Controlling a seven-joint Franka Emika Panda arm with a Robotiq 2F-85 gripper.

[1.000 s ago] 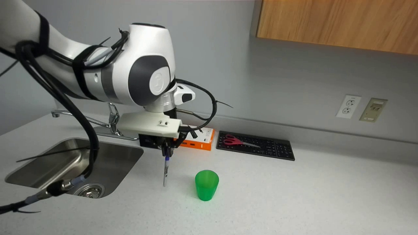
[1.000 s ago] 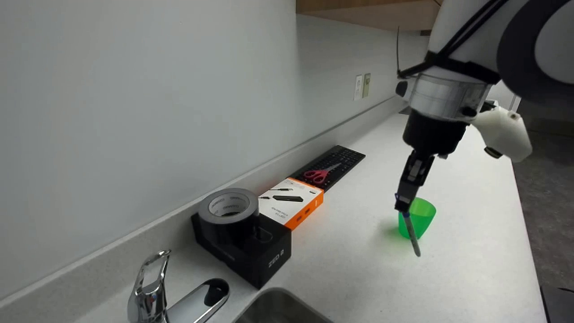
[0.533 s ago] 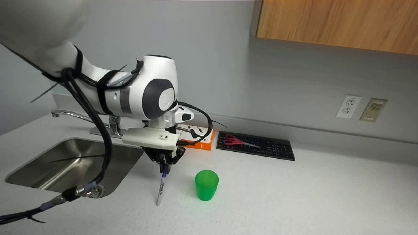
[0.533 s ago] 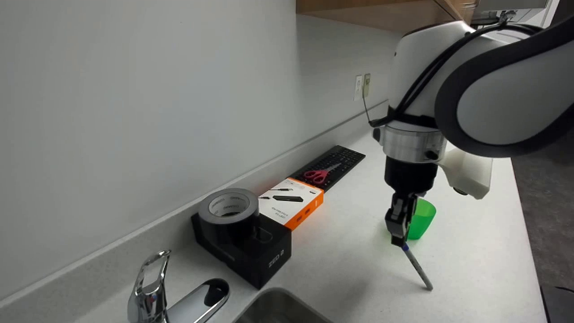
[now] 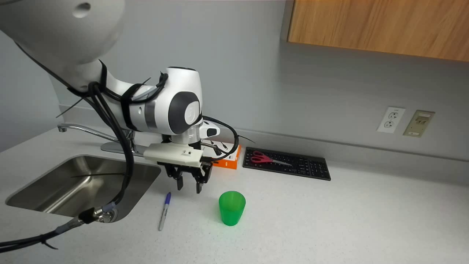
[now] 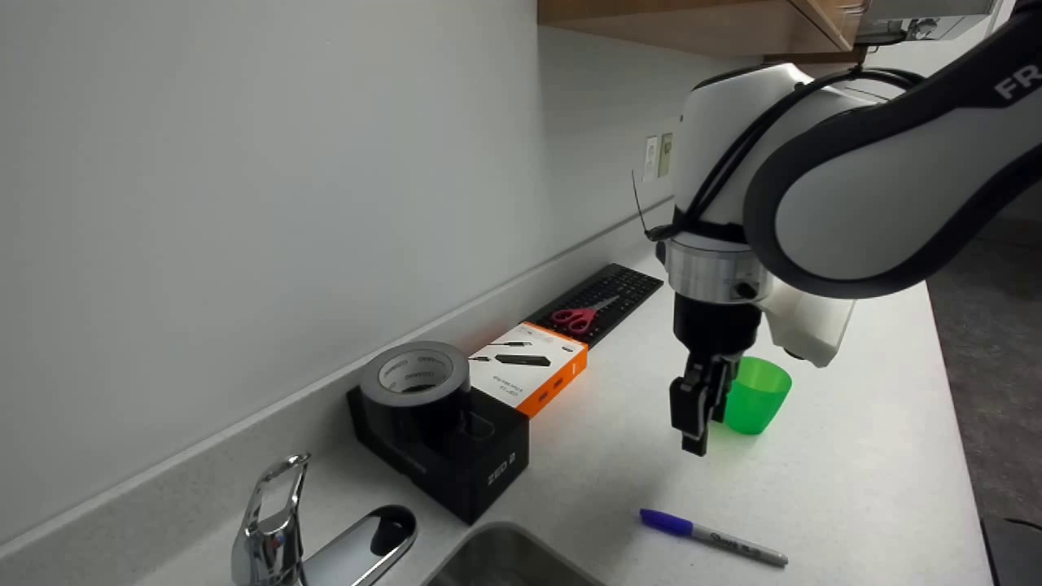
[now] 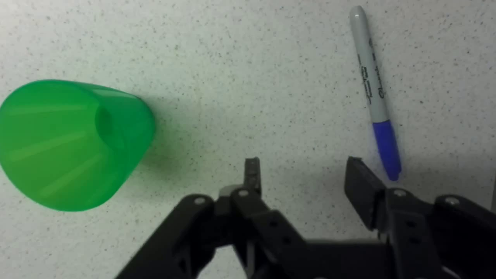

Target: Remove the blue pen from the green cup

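Pen (image 5: 164, 211) lies on the counter (image 5: 329, 220) in an exterior view, right of the sink (image 5: 82, 192) and left of the cup (image 5: 232, 209). The cup stands upright, and in the wrist view I see into it, down to its floor. I have the gripper (image 5: 189, 190) above the counter, its fingers spread apart.

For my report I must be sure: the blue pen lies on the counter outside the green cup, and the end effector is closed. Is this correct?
Not quite: the end effector is open, its jaws apart, as the wrist view shows. The blue pen does lie on the counter outside the green cup.
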